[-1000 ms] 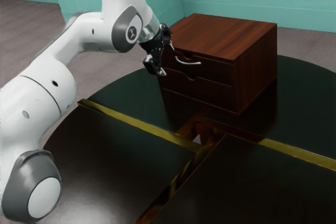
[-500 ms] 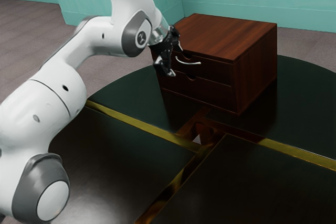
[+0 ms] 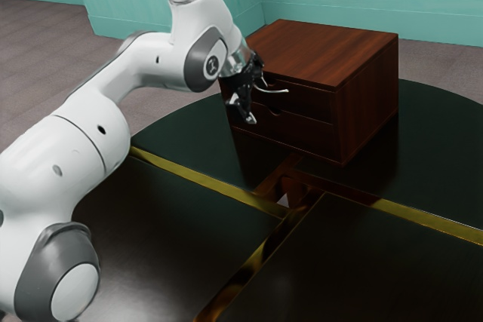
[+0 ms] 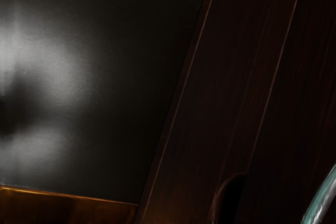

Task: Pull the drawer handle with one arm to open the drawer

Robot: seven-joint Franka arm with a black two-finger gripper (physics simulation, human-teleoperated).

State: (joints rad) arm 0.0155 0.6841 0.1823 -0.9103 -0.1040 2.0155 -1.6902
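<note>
Our exterior camera looks down from the arm's (image 3: 98,126) side at the table (image 3: 423,148) and drawer cabinet (image 3: 324,54); our wrist camera views both close up.

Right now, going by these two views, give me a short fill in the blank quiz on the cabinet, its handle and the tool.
1. The wooden cabinet has ___ drawers in its front.
2. The metal handle sits on the ___ drawer.
3. The tool is by the handle's end toward the exterior view's ___.
Missing words: two; upper; left.
</note>
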